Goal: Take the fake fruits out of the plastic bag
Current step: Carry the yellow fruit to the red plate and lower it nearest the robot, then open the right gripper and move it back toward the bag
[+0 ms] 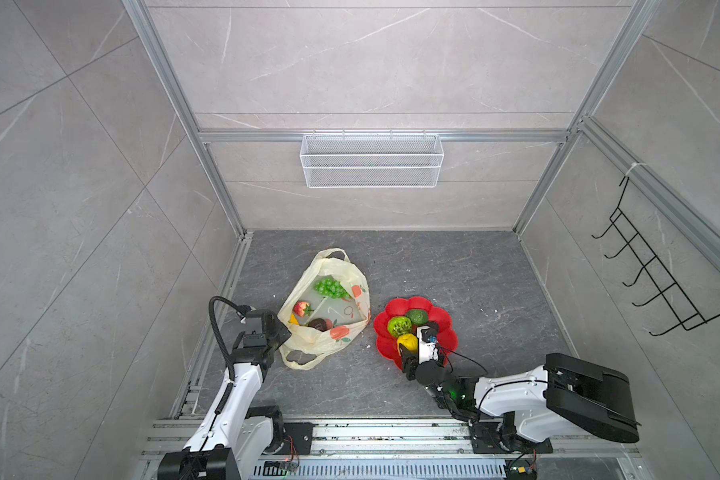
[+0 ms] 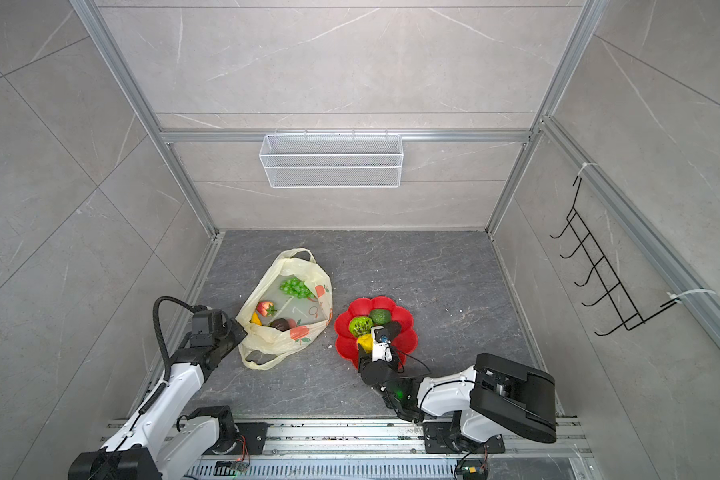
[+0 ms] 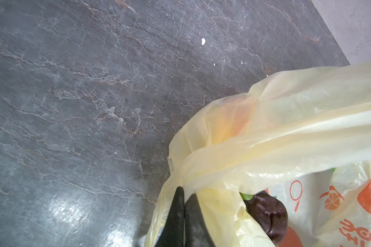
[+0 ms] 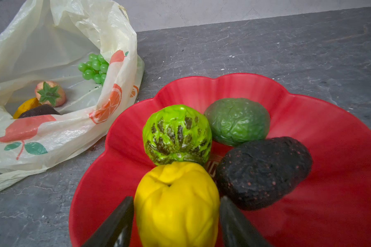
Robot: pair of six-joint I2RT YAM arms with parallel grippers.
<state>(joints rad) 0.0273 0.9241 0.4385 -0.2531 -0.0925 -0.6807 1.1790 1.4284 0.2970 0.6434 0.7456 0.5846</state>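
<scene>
The plastic bag (image 1: 336, 338) lies open on the dark floor, left of the red plate (image 1: 395, 306). Inside it I see a green grape bunch (image 1: 330, 288), a strawberry (image 1: 302, 308), a yellow piece (image 1: 293, 319) and a dark brown fruit (image 1: 319, 324). My left gripper (image 3: 181, 190) is shut on the bag's rim (image 3: 287, 132) at its near left side. On the plate rest a bright green streaked fruit (image 4: 177, 134), a dull green one (image 4: 237, 120), a dark brown one (image 4: 263, 171) and a yellow knobbly fruit (image 4: 176, 205). My right gripper (image 4: 176, 198) is open, one finger on each side of the yellow fruit.
A white wire basket (image 1: 371, 160) hangs on the back wall. A black hook rack (image 1: 657, 270) hangs on the right wall. Small white crumbs dot the floor near the bag and plate. The arms' bases stand on the rail at the front edge.
</scene>
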